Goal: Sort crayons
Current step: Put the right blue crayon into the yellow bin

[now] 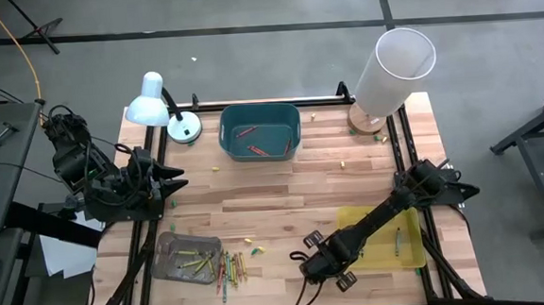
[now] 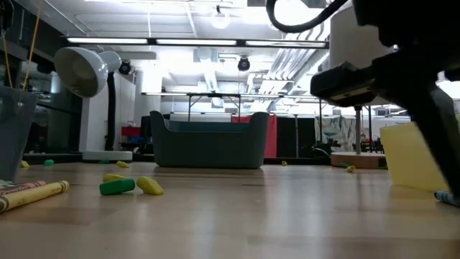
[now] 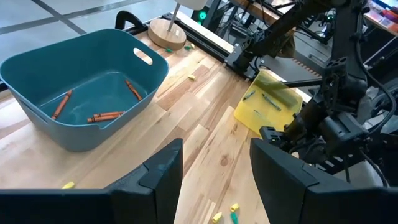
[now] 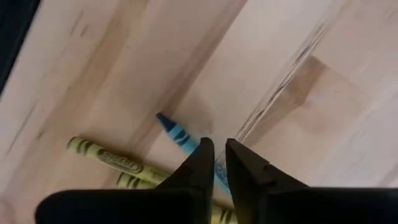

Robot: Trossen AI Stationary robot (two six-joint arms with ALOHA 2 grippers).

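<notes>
My right gripper point(image 1: 309, 262) is low over the table near its front edge, between the yellow tray point(image 1: 412, 250) and a loose pile of crayons point(image 1: 230, 267). It is slightly open above a blue crayon point(image 4: 177, 132); two yellow crayons point(image 4: 106, 155) lie on the wood beside it. My left gripper point(image 1: 177, 184) is open and empty at the table's left point(image 3: 216, 168). A teal bin point(image 1: 258, 115) at the back holds red-orange crayons point(image 3: 106, 116). A grey tray point(image 1: 169, 246) at the front left holds green and yellow crayons. A few crayons lie in the yellow tray. My right gripper is over the blue crayon, with the pointed tip point(image 4: 163, 117) sticking out ahead. The fingers come from above. I cannot tell whether the crayon is clear of the table.
A white desk lamp point(image 1: 160, 103) stands at the back left. A tall white cylinder point(image 1: 390, 70) stands at the back right. Short green and yellow crayon bits point(image 2: 129, 185) lie on the wood at the front. Small crumbs are scattered mid-table.
</notes>
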